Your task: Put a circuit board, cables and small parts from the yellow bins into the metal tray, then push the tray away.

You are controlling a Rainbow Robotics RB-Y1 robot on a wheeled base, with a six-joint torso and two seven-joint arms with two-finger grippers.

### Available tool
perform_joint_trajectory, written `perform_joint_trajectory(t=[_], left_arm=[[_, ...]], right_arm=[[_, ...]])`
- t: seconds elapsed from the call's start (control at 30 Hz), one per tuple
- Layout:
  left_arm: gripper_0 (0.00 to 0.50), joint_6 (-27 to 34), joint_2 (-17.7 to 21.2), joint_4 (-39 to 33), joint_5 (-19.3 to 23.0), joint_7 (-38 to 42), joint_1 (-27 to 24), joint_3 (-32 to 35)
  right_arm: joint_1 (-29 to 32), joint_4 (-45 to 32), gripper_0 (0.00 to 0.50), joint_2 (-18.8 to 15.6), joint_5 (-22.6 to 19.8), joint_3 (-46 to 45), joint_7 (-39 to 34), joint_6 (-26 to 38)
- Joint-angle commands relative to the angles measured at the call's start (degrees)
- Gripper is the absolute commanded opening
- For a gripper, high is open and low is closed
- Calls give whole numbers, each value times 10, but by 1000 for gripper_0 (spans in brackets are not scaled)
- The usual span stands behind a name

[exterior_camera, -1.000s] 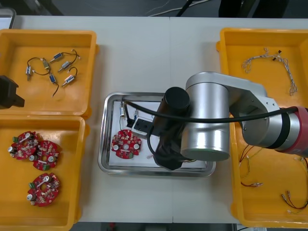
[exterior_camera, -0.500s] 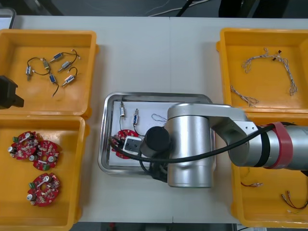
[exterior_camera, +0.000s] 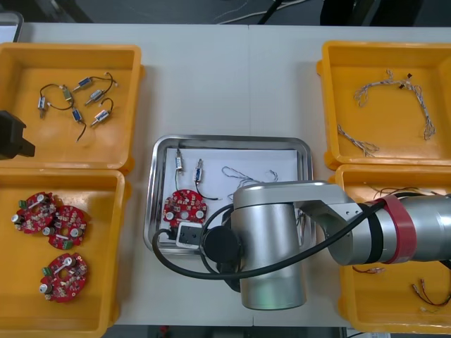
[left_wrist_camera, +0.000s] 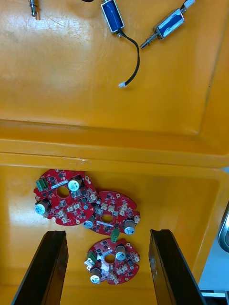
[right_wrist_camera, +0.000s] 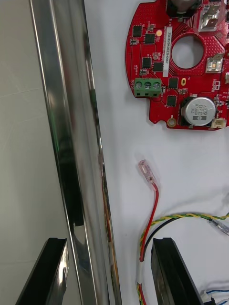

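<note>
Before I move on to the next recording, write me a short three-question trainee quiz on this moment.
1. True or false: the metal tray holds two circuit boards.
2. The open right tool straddles: A) a bin's wall B) the tray's near rim C) a small metal part
3. Fill in: by the open left tool, the near left yellow bin holds ___ circuit boards.
Key: 1 false, it holds one circuit board; 2 B; 3 three.
</note>
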Motion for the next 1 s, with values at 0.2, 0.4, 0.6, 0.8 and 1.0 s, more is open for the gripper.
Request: perform_joint_trajectory(t=[0.2, 0.4, 0.6, 0.8, 1.0], left_arm=[[500, 3, 16, -18, -6, -40, 8, 19], [500, 3, 16, -18, -6, -40, 8, 19], [500, 3, 16, -18, -6, -40, 8, 19], [500, 3, 16, -18, -6, -40, 8, 19], [500, 3, 16, -18, -6, -40, 8, 19]], right_arm=[[-20, 20, 500, 33, 26, 36, 25, -9], [-20, 32, 500, 46, 27, 37, 23, -9], [-20, 32, 444, 46, 26, 38, 24, -9], [-20, 34, 90, 45, 27, 39, 23, -9], [-20, 37, 0, 45, 26, 39, 25, -9]])
